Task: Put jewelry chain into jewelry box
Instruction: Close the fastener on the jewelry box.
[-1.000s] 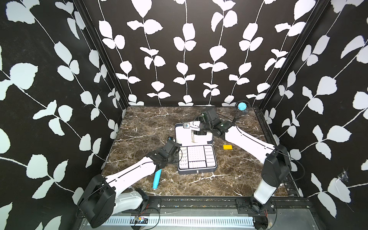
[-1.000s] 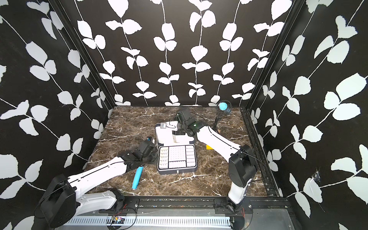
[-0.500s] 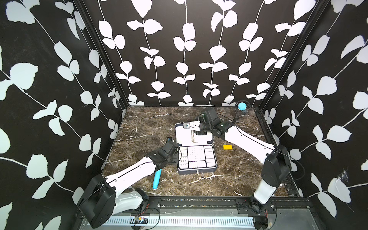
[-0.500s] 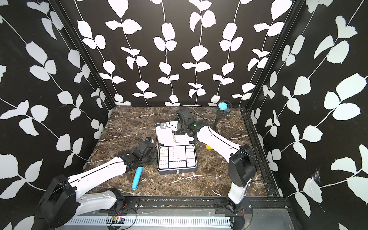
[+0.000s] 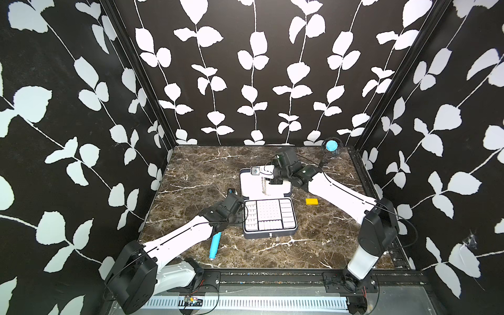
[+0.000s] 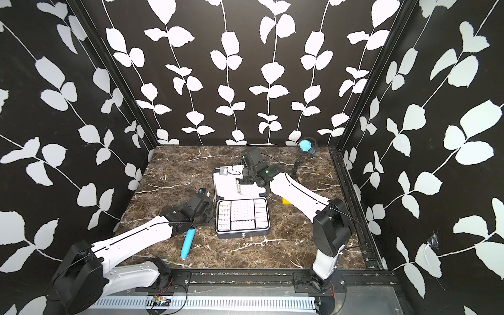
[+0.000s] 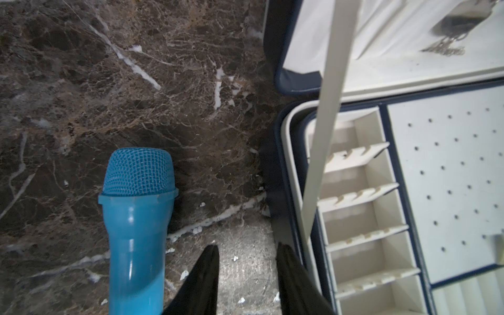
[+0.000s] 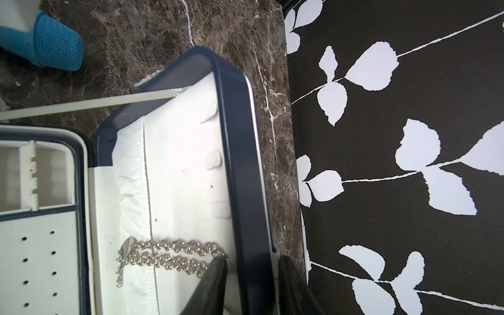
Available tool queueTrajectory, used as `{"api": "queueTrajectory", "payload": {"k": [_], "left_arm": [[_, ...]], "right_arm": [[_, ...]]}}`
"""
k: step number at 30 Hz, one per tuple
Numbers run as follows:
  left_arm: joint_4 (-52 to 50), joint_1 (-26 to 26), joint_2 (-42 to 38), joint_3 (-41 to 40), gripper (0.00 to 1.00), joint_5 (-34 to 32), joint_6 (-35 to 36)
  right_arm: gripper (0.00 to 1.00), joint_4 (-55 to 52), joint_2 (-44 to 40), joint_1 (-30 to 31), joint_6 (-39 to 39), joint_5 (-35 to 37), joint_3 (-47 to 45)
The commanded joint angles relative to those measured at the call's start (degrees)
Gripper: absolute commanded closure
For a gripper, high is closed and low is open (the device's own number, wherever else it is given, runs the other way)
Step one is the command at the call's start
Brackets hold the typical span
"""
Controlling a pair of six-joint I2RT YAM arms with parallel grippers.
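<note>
Marble tabletop: jewelry chain beside right hand straddling jewelry box rim; grip unclear.

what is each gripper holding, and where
Left gripper: nothing, jaws open. Right gripper straddles the far lid rim of the dark navy rectangular jewelry box; a firm grip cannot be told. The thin silvery chain lies loose.

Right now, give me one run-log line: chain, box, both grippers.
jewelry chain: lying in open lid | jewelry box: open | right gripper: straddles lid rim, grip unclear | left gripper: open, empty, beside box
</note>
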Motion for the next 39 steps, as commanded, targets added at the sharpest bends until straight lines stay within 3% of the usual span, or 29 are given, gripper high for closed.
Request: {"api": "queueTrajectory", "payload": {"k": [1,4,8,12,21,33,39], "left_arm": [[-1.4,0.2,-1.4,-0.8,0.62,-0.7,0.5],[-1.3,0.2,-1.4,-0.8,0.62,-0.7,0.5],[-1.5,0.2,-1.6,-0.7,0.61,-0.6,0.5],[-1.5,0.2,-1.6,-0.7,0.62,-0.6,0.6],[-1.2,0.2,-1.8,-0.8,0.62,-0.2,0.5],[-1.4,0.2,-2.0,-1.0,0.62,-0.6,0.6],[-1.2,0.2,-1.7,-0.8,0.62,-0.5,0.9]], "right_arm": [[0.7,1.9,0.6,-0.5,1.2,1.3,0.3],[0.67,1.7,0.3,-0.5,1.5,0.9,0.1],[0.44,0.5,-1.0,-0.5,2.4,-0.2,0.2],[0.35,-1.1,-2.9,-1.5,4.9,-2.3,1.3],[0.22,-13.3,-1.7,-5.9,10.7,-14.2,9.1],[0.1,-12.8,3.1,-5.7,11.4,-16.0,11.3],[0.12,-10.5,3.9,-4.9,11.2,-13.4,10.2]]}}
